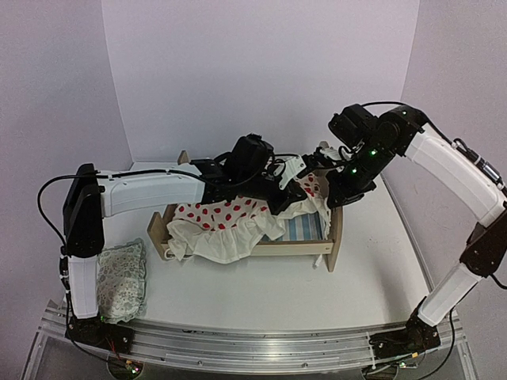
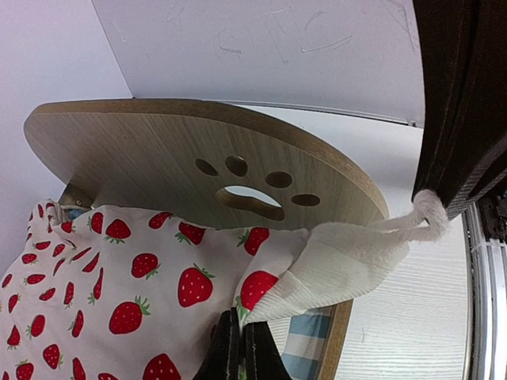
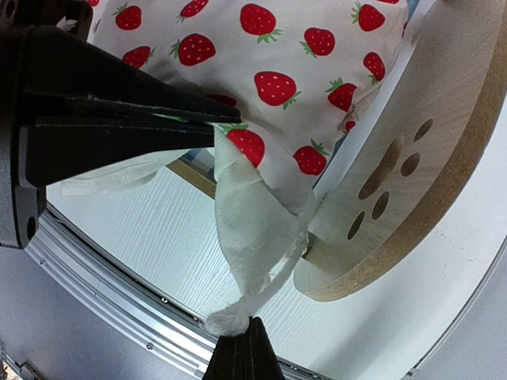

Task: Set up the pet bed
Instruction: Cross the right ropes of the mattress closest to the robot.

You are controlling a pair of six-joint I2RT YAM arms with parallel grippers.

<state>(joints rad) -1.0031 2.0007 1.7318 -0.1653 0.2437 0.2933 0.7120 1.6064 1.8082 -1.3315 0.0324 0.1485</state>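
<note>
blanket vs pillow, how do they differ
The blanket has red strawberries on cream; the pillow has a pale green pattern. The blanket is draped over the bed; the pillow lies on the table. The left gripper and right gripper pinch the blanket; neither holds the pillow. Both are soft fabric.

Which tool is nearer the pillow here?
Left, narrowly. The left tool pinches the blanket by the headboard of the bed, well away from the pillow at the near left corner. The right tool grips the blanket's ruffle tip just farther right.
</note>
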